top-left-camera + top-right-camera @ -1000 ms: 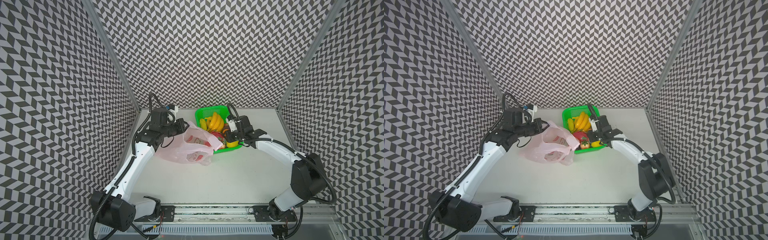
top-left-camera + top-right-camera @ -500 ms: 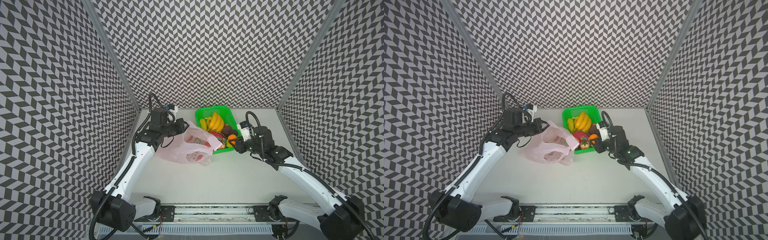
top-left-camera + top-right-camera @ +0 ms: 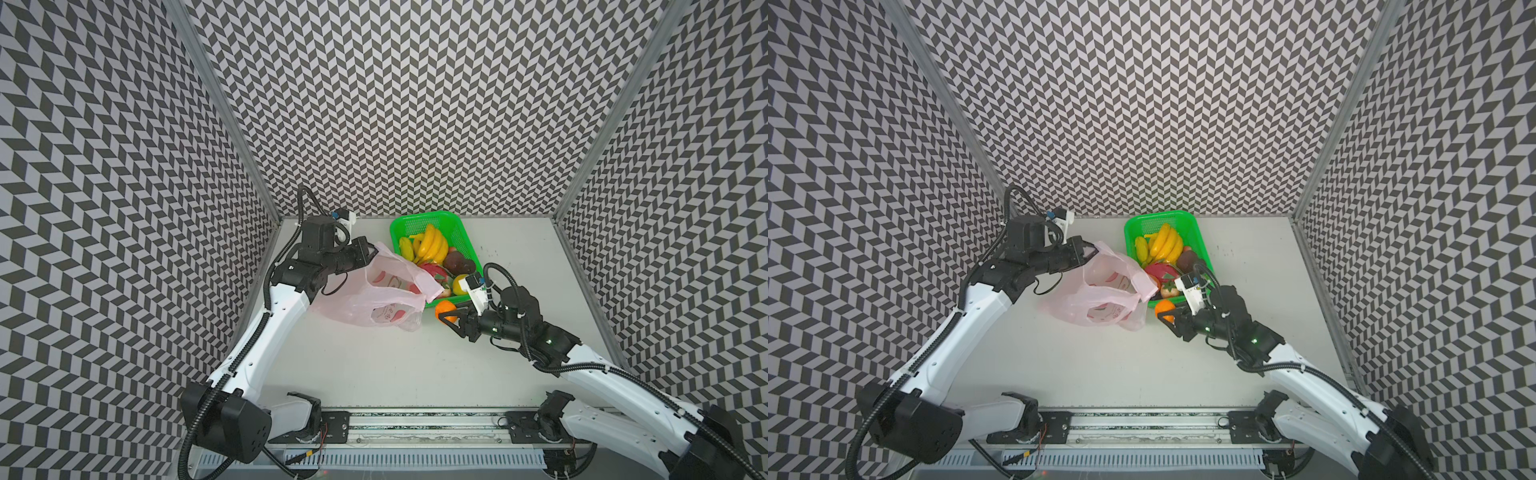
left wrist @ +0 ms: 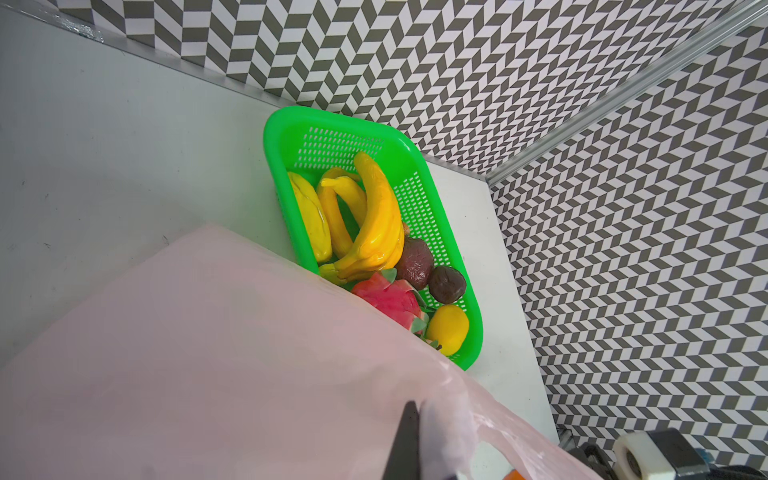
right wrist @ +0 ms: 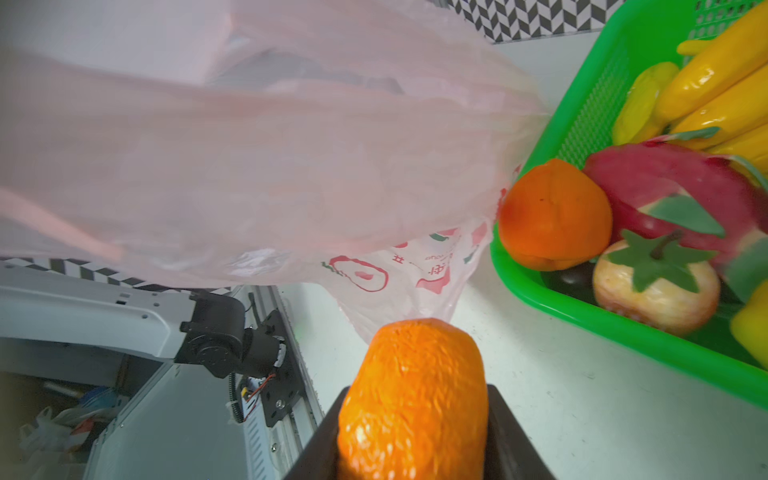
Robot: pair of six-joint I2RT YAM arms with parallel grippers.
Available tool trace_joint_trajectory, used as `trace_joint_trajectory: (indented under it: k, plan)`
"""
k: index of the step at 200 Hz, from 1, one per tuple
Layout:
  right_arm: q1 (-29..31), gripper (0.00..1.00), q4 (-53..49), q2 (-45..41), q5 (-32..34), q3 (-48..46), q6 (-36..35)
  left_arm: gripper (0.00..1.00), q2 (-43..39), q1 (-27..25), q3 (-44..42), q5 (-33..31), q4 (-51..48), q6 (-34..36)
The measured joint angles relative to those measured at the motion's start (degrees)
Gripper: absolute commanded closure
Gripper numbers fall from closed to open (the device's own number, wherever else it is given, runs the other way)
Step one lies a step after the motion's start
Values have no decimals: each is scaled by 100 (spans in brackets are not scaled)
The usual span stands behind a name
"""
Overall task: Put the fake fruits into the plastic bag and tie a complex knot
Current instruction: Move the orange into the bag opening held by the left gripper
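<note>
Over the pale worktop [image 3: 374,374], our right claw [image 3: 449,316] clamps the orange [image 3: 444,307], stiff and likely slippery; our left claw [image 3: 369,254], shut, pinches the flimsy bag [image 3: 361,299] at its rim.

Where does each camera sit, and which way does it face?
Top views: above the near edge of the table, looking down; both arms, left gripper pinching the plastic bag, right gripper holding an orange.
Left wrist: above the bag, facing the green basket; one finger.
Right wrist: behind the orange, facing bag and basket; both fingers.
All show bag, basket.
</note>
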Motion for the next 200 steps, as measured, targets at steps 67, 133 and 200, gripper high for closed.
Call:
trace_joint_trajectory:
  k: [67, 133, 200]
  plan:
    - [553, 79, 1735, 798, 101, -39, 535, 100, -4, 0, 0, 17, 0, -4]
    - [553, 78, 2527, 1788, 614, 616, 426, 100, -278, 0, -168, 275, 79, -111]
    - [337, 66, 2566, 2452, 804, 1467, -44, 100, -391, -39, -341, 601, 286, -306]
